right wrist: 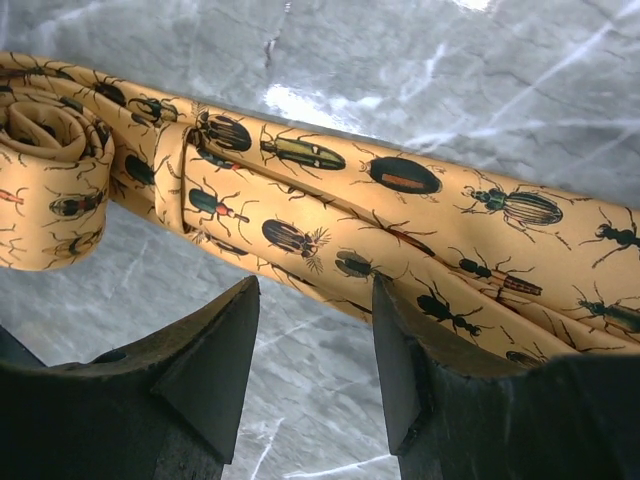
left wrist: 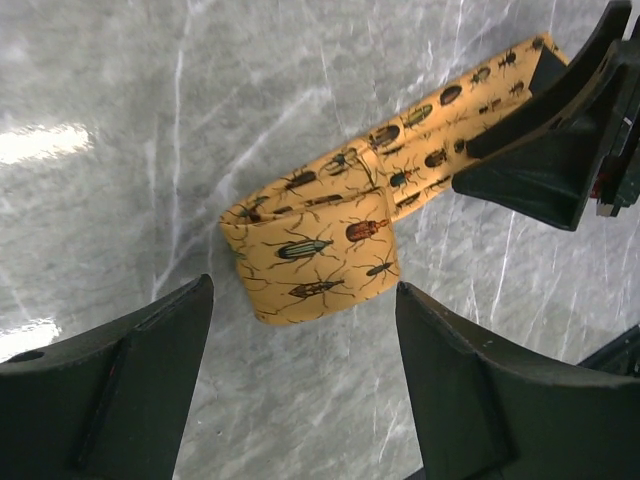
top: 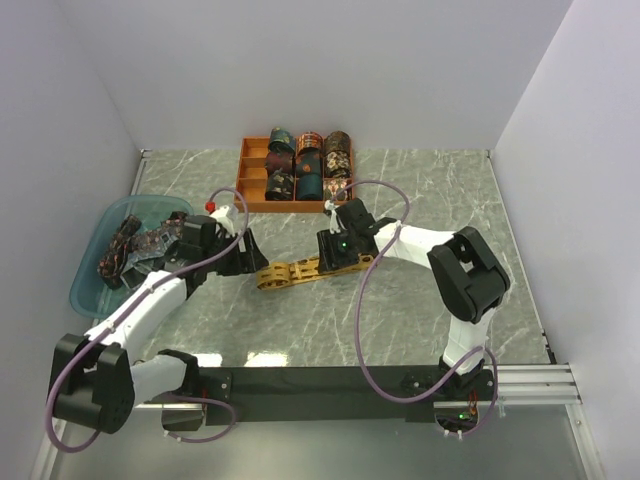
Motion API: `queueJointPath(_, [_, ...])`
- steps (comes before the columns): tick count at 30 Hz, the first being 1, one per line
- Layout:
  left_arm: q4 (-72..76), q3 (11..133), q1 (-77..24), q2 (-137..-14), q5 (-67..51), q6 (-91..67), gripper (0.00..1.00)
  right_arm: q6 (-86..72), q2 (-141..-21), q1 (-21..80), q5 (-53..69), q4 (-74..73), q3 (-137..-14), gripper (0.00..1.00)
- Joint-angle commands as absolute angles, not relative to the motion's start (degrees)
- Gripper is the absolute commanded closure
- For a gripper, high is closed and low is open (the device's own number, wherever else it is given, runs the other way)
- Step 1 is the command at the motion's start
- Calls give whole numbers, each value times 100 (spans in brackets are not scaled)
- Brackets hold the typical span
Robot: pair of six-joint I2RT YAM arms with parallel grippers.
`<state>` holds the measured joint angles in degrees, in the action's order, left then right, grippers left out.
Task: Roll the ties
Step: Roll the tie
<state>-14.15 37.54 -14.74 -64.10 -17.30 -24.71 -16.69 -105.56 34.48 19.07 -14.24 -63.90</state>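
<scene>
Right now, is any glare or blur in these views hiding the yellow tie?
Top external: even light, soft glare on the table at its near edge, the yellow tie small but clear. Left wrist: bright glare patches on the table at left, tie sharp. Right wrist: glare above the tie, beetle print crisp.

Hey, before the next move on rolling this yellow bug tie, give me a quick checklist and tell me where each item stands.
1. Left pincer open: ok, its fingers are spread wide.
2. Roll lined up with the left pincer: ok, it sits at the gap between the fingers and touches neither.
3. Roll started: ok, one end of the tie is coiled.
4. Tail straight: ok, it runs flat toward the right pincer.
5. Right pincer open: only partly, bare table shows between its fingers.
6. Right pincer pinning the tail: cannot tell.
</scene>
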Motion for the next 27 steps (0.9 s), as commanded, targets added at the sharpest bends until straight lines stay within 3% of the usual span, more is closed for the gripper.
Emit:
queueJointPath(1, [-1213, 3753, -1459, -6547, -2066, -2522, 21, -1679, -10678, 3559, 2057, -1345, -6653, 44])
queueJointPath(13, [-449, 3331, -1459, -6943, -2092, -3910, 20, -1670, -10714, 3604, 2188, -1257, -6697, 44])
queueJointPath(27, [-325, 3322, -1459, -7224, -1978, -3999, 19, -1433, -11091, 3691, 2417, -1371, -7198, 45])
